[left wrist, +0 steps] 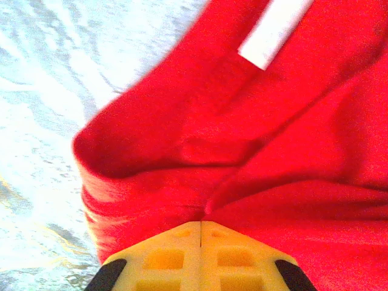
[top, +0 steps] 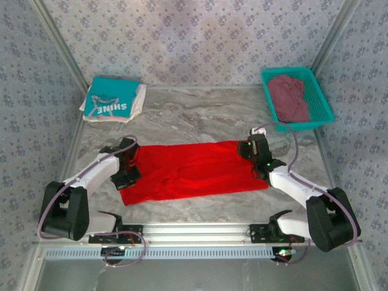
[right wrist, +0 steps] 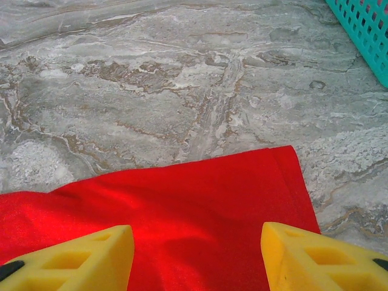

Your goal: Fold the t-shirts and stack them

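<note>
The red t-shirt (top: 191, 170) lies spread flat across the middle of the desk (top: 200, 118), a wide strip with its long side running left to right.

At the shirt's left end sits the left tool (top: 128, 162). In the left wrist view this tool (left wrist: 200, 233) has its yellow fingers (left wrist: 163, 257) pressed tight together with no gap. Red cloth is gathered into folds right at their tips, so it has a pinch of the shirt's edge. Just past the tips the cloth bulges up in a rounded fold, and a white label (left wrist: 273, 30) shows on the shirt further in.

At the shirt's right end, by its far corner, is the right tool (top: 256, 154). In the right wrist view this tool (right wrist: 197, 242) stands with its two yellow fingers (right wrist: 79, 254) wide apart and nothing between them but the flat red cloth lying below. It grips nothing. The shirt's far right corner lies just ahead of the fingers, with bare desk beyond it.

Well beyond the red shirt's far left corner, a folded teal t-shirt (top: 109, 100) printed "SHINE" rests on a white t-shirt (top: 139, 97). Beyond the red shirt's far right corner, a maroon t-shirt (top: 290, 97) lies crumpled in a teal basket (top: 324, 106).
</note>
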